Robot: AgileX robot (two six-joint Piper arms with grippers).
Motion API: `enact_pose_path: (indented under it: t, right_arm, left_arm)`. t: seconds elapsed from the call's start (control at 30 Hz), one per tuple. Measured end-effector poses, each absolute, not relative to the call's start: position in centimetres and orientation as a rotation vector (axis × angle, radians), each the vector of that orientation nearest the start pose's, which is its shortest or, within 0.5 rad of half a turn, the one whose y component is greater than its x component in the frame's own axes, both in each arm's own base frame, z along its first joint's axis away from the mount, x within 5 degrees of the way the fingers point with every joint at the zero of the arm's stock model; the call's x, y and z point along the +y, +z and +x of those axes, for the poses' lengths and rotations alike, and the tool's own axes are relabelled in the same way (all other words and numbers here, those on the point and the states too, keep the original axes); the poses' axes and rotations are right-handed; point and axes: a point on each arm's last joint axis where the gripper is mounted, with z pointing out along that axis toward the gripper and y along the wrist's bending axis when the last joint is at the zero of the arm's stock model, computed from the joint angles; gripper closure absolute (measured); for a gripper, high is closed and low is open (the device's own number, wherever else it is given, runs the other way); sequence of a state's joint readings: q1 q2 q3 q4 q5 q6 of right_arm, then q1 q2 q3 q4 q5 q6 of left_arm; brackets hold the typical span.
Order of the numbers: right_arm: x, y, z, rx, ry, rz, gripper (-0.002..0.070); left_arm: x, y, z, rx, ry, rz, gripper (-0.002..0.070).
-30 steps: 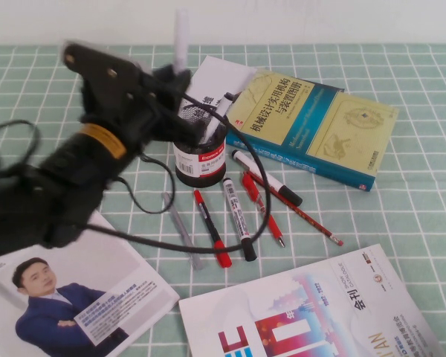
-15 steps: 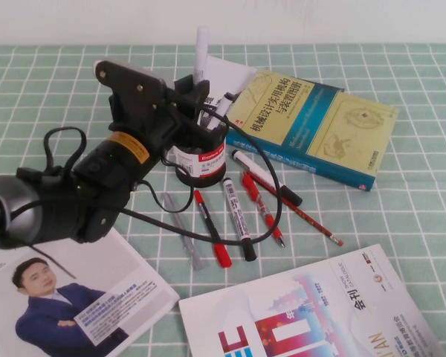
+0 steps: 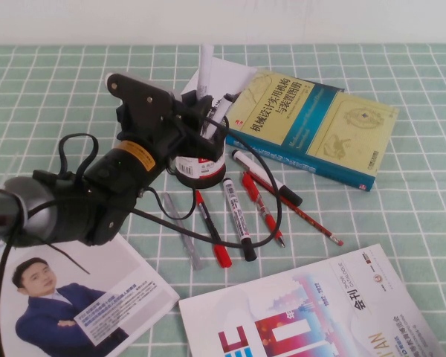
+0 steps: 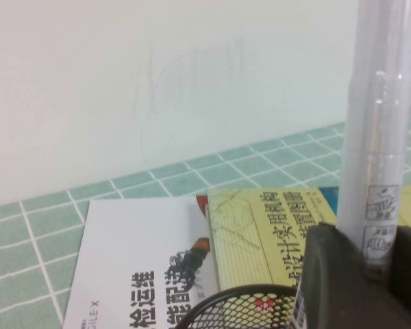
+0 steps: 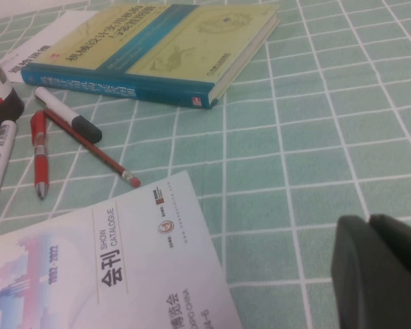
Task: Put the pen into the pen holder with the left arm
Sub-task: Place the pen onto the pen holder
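One pen (image 3: 205, 68) stands upright, clamped in the left gripper (image 3: 197, 111) above the pen holder (image 3: 201, 165). Releasing off-centre risks striking its rim. Right gripper (image 5: 382, 271), well away from the holder, is closed and empty.

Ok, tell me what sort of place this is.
Likely a desk set up for stationery tidying: a green checked cloth, a book and loose markers. The left gripper holds the pen upright over the pen holder; the right gripper is parked, shut.

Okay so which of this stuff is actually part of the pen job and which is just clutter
Part of the job:
the pen, upright in the left gripper
the pen holder, directly below it

Just lying about:
yellow book
markers and red pens
magazines
right gripper, parked low over the table
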State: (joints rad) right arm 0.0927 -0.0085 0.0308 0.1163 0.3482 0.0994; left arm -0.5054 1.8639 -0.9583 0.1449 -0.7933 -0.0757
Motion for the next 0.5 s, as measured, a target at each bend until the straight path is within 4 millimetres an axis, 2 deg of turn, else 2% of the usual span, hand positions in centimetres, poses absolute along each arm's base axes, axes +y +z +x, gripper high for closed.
enact_pose_path:
  t: [0.07, 0.27, 0.4, 0.5]
  right_arm:
    - [0.9, 17.2, 5.3, 1.857, 0.246, 0.080, 0.0696]
    - [0.9, 17.2, 5.3, 1.857, 0.248, 0.081, 0.0696]
    - [0.9, 17.2, 5.3, 1.857, 0.248, 0.081, 0.0696]
    - [0.9, 17.2, 5.3, 1.857, 0.248, 0.082, 0.0696]
  left_arm:
    - [-20.0, 21.0, 34.3, 1.545, -0.450, 0.506, 0.0538]
    - [-20.0, 20.9, 34.3, 1.553, -0.446, 0.510, 0.0389]
    - [-20.0, 21.0, 34.2, 1.541, -0.427, 0.529, 0.0363]
    - [-19.9, 22.1, 34.0, 1.515, -0.401, 0.553, 0.0378]
